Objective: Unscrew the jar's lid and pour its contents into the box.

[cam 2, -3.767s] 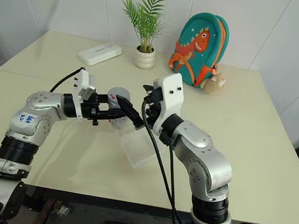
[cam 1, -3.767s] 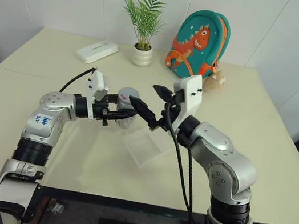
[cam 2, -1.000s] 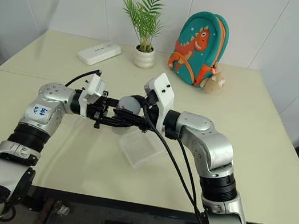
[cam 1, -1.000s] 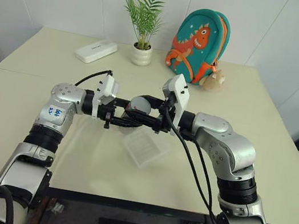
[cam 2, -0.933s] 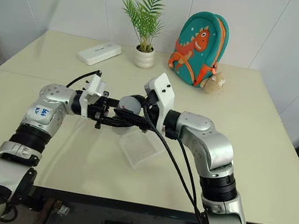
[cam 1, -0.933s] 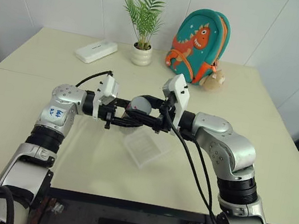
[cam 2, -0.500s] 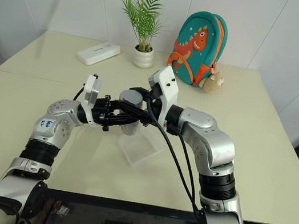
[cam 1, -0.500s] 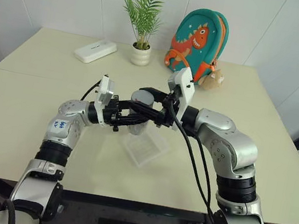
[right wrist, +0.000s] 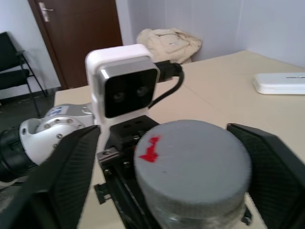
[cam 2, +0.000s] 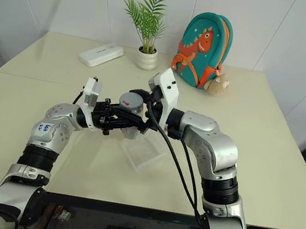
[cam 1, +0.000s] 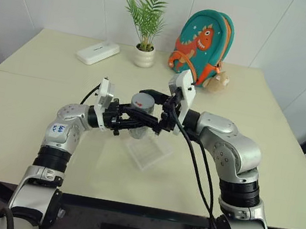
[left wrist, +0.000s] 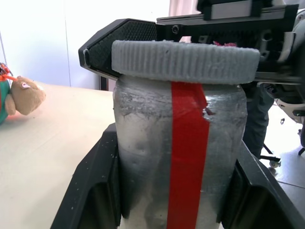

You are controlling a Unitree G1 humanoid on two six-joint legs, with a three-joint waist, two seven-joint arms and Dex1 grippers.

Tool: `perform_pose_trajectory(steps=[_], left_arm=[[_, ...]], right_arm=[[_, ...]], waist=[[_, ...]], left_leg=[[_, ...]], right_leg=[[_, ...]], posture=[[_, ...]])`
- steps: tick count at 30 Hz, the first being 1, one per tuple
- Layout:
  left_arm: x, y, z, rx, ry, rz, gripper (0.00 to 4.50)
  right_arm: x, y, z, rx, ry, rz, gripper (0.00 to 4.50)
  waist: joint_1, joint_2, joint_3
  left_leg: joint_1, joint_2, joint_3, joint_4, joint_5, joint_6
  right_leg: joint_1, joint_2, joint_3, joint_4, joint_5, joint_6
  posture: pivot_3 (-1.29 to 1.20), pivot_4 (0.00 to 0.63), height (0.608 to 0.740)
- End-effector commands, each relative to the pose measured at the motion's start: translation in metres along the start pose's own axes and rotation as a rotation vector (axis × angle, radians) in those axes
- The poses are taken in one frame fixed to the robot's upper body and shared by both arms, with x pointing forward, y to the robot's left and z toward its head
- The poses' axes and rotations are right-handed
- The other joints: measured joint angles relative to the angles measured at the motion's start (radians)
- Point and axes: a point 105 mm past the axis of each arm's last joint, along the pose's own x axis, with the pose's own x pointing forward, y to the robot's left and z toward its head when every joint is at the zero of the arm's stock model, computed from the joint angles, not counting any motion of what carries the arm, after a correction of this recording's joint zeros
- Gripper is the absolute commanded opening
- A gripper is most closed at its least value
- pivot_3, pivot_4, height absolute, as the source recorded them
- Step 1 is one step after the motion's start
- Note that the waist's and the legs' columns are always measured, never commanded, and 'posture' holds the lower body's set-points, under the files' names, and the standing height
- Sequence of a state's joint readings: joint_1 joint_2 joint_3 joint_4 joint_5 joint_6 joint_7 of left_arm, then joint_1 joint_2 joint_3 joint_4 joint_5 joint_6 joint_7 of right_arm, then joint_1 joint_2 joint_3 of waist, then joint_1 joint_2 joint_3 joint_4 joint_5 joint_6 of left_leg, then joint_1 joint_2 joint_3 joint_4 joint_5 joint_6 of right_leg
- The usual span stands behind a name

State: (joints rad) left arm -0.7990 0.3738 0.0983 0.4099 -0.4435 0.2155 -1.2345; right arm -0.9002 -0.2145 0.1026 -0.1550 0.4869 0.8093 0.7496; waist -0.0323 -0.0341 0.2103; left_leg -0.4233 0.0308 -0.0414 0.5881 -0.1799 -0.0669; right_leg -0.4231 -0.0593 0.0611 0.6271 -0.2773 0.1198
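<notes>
I see the jar (left wrist: 143, 157), frosted clear with a red stripe down its side, standing upright above the table. My left gripper (cam 1: 141, 123) is shut on its body. The grey ribbed lid (right wrist: 193, 160) sits on the jar and carries a small red mark. My right gripper (cam 1: 150, 105) is open, and its fingers (right wrist: 71, 176) stand on either side of the lid with gaps between. The box (cam 1: 148, 148), a shallow clear tray, lies on the table just below the jar. The contents are hidden inside the frosted jar.
At the back of the cream table (cam 1: 20, 127) stand a white oblong case (cam 1: 97, 52), a potted palm (cam 1: 143, 57), a teal dinosaur backpack (cam 1: 203, 40) and a small plush toy (cam 1: 217, 81). The table's right edge runs near a dark floor.
My right gripper's fingers have spread apart off the lid, which they pinched about two seconds ago. My left wrist has turned with the jar, which now stands more upright.
</notes>
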Motion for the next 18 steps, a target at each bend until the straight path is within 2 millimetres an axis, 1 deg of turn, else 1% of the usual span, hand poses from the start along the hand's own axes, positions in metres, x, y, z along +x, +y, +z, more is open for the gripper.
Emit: perform_pose_trajectory(steps=[1,4,13,18], left_arm=[[0.001,0.006,-0.008,-0.031,0.046,0.03,2.01],[0.001,0.004,-0.007,-0.032,0.042,0.012,2.01],[-0.001,-0.006,-0.006,-0.044,0.014,-0.05,2.01],[-0.003,-0.011,-0.005,-0.05,0.01,-0.083,2.01]], right_arm=[[0.014,0.054,0.041,-0.12,-0.128,0.261,4.46],[0.012,0.05,0.041,-0.124,-0.125,0.248,4.46],[0.006,0.032,0.041,-0.149,-0.106,0.184,4.46],[0.004,0.029,0.039,-0.152,-0.095,0.182,4.46]], waist=[[0.001,0.0,0.0],[0.0,0.0,0.0],[0.0,0.0,0.0],[-0.006,0.0,0.0]], left_leg=[[0.0,0.0,0.0,0.0,0.0,0.0],[0.0,0.0,0.0,0.0,0.0,0.0],[0.0,0.0,0.0,0.0,0.0,0.0],[0.0,0.0,0.0,-0.001,0.0,0.0]], right_leg=[[0.0,0.0,0.0,0.0,0.0,0.0],[0.0,0.0,0.0,0.0,0.0,0.0],[0.0,0.0,0.0,0.0,0.0,0.0],[0.0,0.0,0.0,0.0,0.0,0.0]], posture=[[0.0,0.15,0.74],[0.0,0.15,0.74],[0.0,0.15,0.74],[0.0,0.15,0.74]])
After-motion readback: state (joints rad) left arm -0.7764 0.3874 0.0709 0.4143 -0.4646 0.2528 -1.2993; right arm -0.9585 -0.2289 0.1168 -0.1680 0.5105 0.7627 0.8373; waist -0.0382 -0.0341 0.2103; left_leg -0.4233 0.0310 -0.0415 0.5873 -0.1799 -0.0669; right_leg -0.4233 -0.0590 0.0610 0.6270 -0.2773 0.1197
